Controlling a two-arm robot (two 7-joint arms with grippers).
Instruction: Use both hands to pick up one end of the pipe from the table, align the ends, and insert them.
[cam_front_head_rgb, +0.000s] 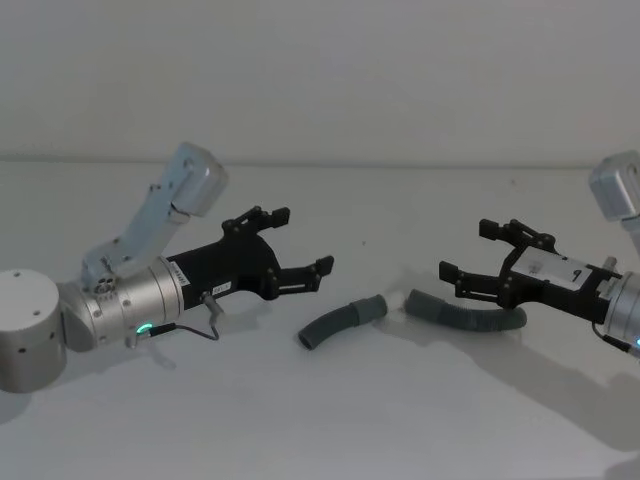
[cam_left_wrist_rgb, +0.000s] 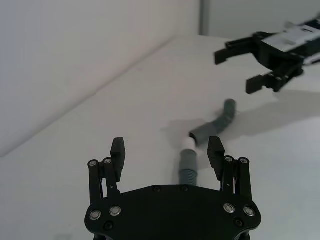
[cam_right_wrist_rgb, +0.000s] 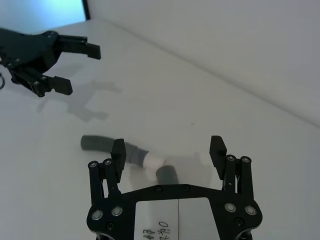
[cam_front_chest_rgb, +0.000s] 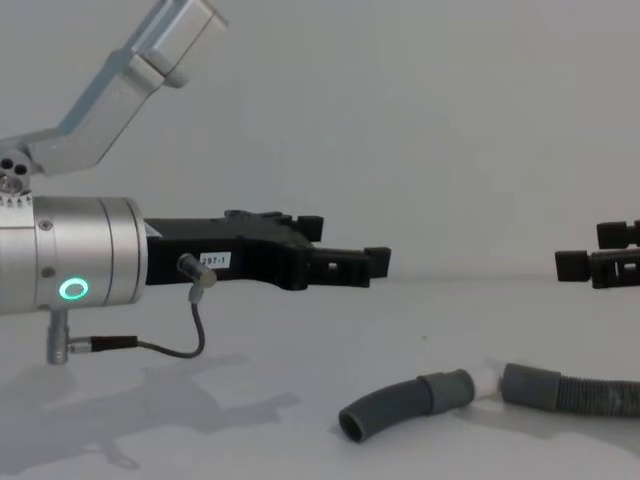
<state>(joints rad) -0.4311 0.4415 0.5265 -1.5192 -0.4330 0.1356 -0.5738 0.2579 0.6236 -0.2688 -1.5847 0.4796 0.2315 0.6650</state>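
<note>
The pipe (cam_front_head_rgb: 345, 320) lies on the worktop (cam_front_head_rgb: 300, 430), the left pincer (cam_front_head_rgb: 305, 240) spread and empty beside its short curved half, the right pincer (cam_front_head_rgb: 465, 250) likewise above its ribbed half; pick-up looks unstarted, so next each must close on 1 cuff (cam_front_chest_rgb: 450, 388).

Grey pipe (cam_front_head_rgb: 345, 321) on white table (cam_front_head_rgb: 300, 425)

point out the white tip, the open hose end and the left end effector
white tip (cam_front_chest_rgb: 483, 384): chest view, middle of the short white stub
open hose end (cam_front_chest_rgb: 353, 423): chest view, at the free end's dark mouth
left end effector (cam_front_head_rgb: 304, 240): head view, midway between its open fingertips
</note>
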